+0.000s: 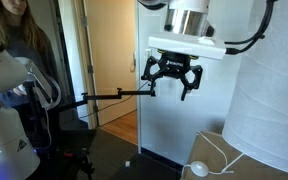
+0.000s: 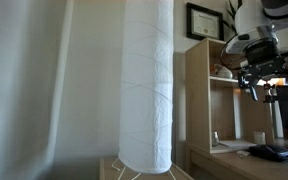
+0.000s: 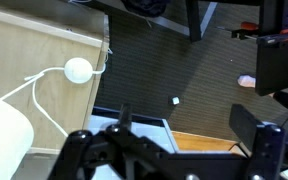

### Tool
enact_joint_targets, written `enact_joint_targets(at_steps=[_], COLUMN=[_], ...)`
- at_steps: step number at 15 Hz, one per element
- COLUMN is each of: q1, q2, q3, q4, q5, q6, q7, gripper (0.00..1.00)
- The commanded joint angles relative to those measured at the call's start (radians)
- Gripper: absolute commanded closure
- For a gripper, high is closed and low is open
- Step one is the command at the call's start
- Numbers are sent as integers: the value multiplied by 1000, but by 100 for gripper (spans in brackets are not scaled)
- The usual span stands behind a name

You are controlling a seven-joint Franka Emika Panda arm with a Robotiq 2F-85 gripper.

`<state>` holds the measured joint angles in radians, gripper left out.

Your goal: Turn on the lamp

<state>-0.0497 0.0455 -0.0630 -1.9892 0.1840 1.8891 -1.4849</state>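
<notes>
Jaws of the gripper stand fully apart, with nothing held between them and nothing touched. In both exterior views the gripper hangs in free air, fingers pointing down, well above the tan board and apart from the lamp.

Lamp: one. Its tall off-white shade stands upright on the board; in an exterior view it fills the right edge of the frame, beside and below the gripper. In the wrist view only a corner of the shade shows at lower left.

Switch: one. The round white disc lies flat on the board near its edge, just beside the shade's foot and below the gripper, offset to one side of it. The same switch shows at the bottom of an exterior view.

Cord: one. The white cord runs in a curve from the switch toward the shade, resting on the board.

Other items, one of each:
- The lower part of the robot's own white arm at the frame's left.
- A thin black arm reaching level toward the gripper.
- A person standing behind the white arm, face cut off by the frame.
- A wooden shelf unit with a framed picture on the wall above it.
- A dark carpet beyond the board's edge, bearing a small white scrap.
</notes>
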Motion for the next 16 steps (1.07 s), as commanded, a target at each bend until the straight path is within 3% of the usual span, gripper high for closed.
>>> enact_joint_targets(at_steps=[1, 8, 16], q1=[-9, -13, 9], q2=[5, 22, 186], q3=[7, 6, 68], q4=[9, 23, 92], q5=[-4, -3, -7], q6=[-10, -18, -36], q7=[0, -2, 0], gripper=[0, 0, 0])
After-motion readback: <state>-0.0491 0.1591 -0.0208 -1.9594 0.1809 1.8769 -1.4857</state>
